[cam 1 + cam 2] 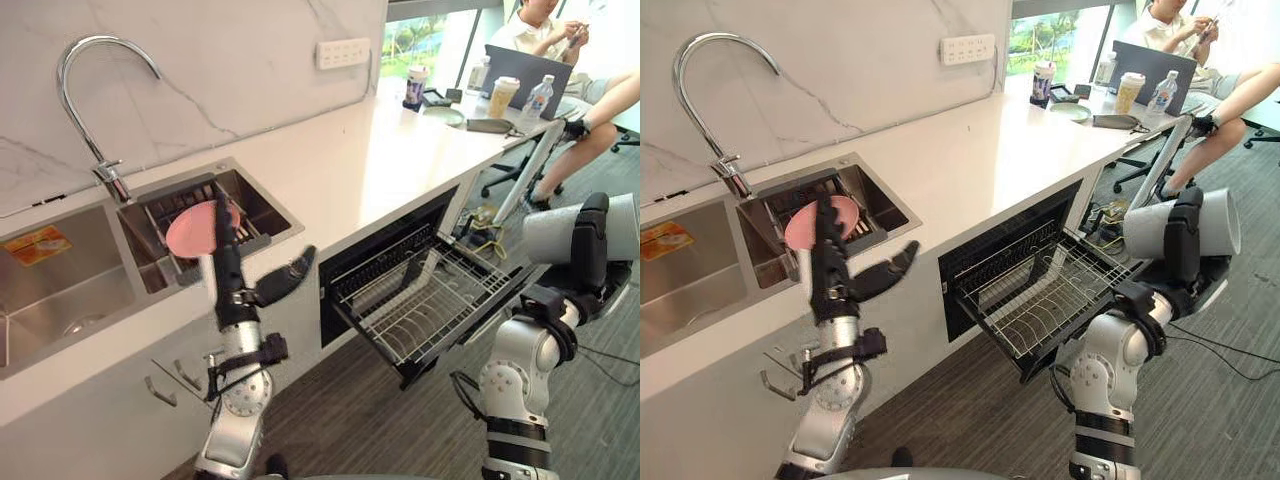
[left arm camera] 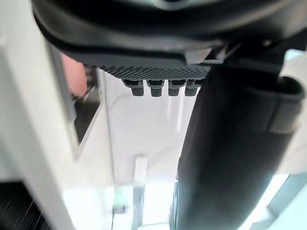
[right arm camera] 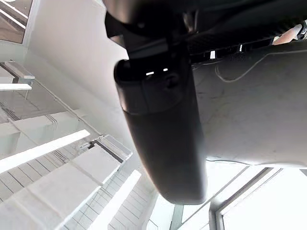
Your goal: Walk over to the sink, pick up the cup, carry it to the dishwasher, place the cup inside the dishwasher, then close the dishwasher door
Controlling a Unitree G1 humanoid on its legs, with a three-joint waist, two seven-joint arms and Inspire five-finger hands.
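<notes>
Standing upright at the counter's front edge, my left hand [image 1: 232,272] has its fingers straight and side by side, thumb spread wide to the right, holding nothing. Just past the fingertips, a round pink plate [image 1: 190,232] rests tilted on a dark rack in the small steel sink basin [image 1: 264,208]. From the head views my fingers overlap the plate, and I cannot tell whether they touch it. A curved chrome tap [image 1: 92,78] rises behind the basin, and a larger steel basin [image 1: 60,290] lies to its left. Further right along the white stone counter [image 1: 380,150], the black built-in dishwasher [image 1: 385,240] stands open with its silver wire rack [image 1: 425,300] pulled out. My right hand [image 3: 163,134] is near the rack; I cannot tell how its fingers are set.
</notes>
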